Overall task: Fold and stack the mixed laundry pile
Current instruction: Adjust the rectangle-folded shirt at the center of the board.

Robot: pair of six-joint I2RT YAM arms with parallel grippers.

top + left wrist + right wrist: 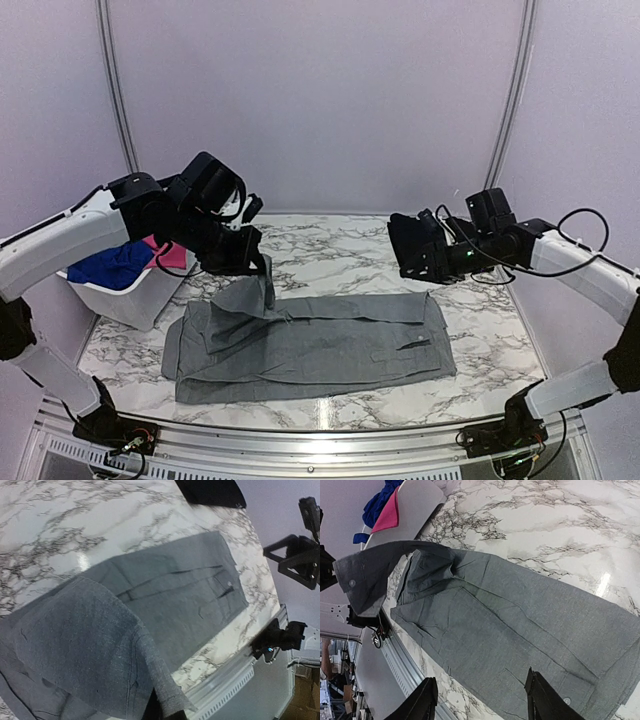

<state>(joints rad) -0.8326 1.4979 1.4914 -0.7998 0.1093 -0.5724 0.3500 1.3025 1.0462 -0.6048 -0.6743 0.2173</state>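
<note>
Grey shirt (320, 345) lies flat on the near part of the marble surface (340, 250), lower centre of the top view, with its long hem close to the rail (320, 425) at the near edge. At the shirt's upper left corner the sleeve (255, 295) rises off the cloth into the left claw (255, 265), which is closed on it. The cuff (357, 587) hangs free at the upper left of the right wrist view. The right claw (481, 676) hovers over the shirt's right end with its fingers apart, holding nothing. Farther back at the frame's left, the basket (120, 300) holds a blue piece (115, 265) and a pink piece (170, 252), neither yet folded.

Step in hand, as judged: folding the sleeve inward across the shirt body. The next move calls for carrying the sleeve toward frame centre and laying it flat before release, with the right claw free to steady the other end.

Edges: there is little margin at the near rail, and the basket crowds the left arm. Open room is the bare marble beyond the shirt, upper centre, between the claws.
</note>
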